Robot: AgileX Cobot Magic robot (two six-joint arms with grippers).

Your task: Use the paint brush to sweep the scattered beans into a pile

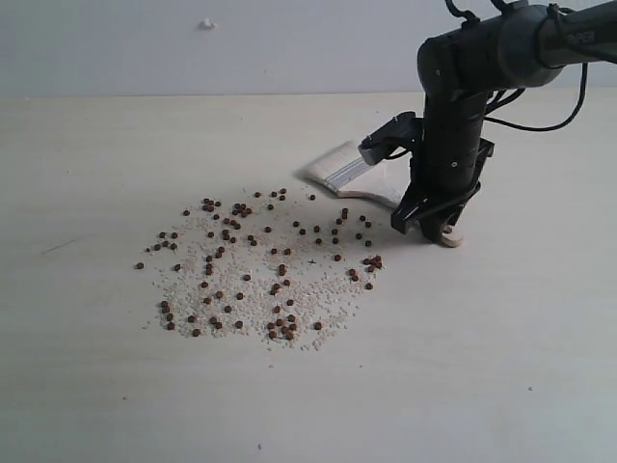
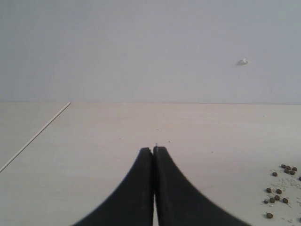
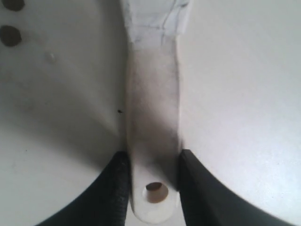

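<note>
Where its handle ends, the right gripper [image 3: 154, 157] clasps the paint brush [image 3: 153, 103].

One paint brush [image 1: 349, 172]. Several dozen beans [image 1: 281, 270], too many for an exact count, amid countless off-white grains [image 1: 241, 294]. Two tools: the right tool [image 1: 434, 227] and the left tool [image 2: 154, 153]. One surface [image 1: 96, 386].

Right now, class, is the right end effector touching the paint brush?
Touching. The right wrist view shows the right end effector closed against both sides of the paint brush handle near its hole, with no gap.
</note>
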